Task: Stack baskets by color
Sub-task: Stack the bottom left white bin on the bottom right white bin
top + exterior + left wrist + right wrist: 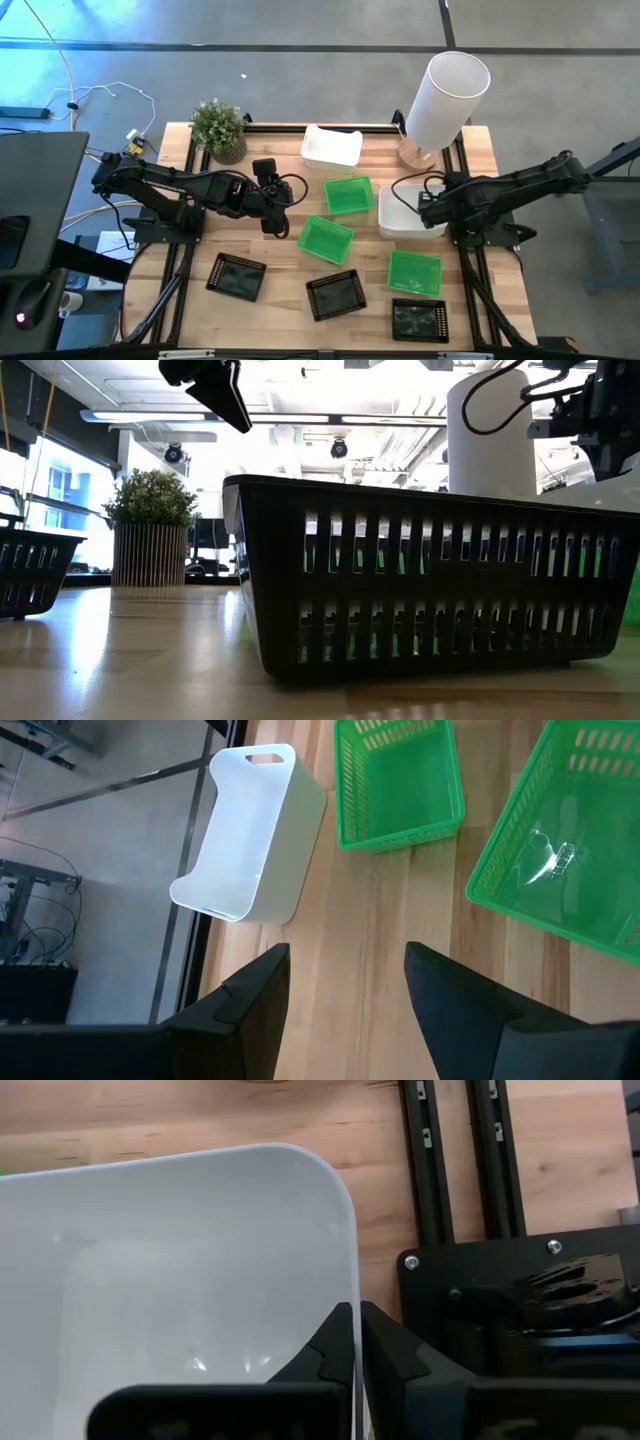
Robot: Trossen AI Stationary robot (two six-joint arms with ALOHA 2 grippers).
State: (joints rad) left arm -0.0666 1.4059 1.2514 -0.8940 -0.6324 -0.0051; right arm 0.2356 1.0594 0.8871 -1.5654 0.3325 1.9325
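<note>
A wooden surface [270,300] carries scattered baskets. The right tool [356,1342] is clamped on the rim of a white basket [180,1270] at the surface's right side. The left tool [345,985] hangs open and empty above bare wood, near two green baskets [400,780] and another white basket [250,830].

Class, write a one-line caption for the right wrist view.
Right gripper shut on the rim of a white basket, above the wooden table.
</note>
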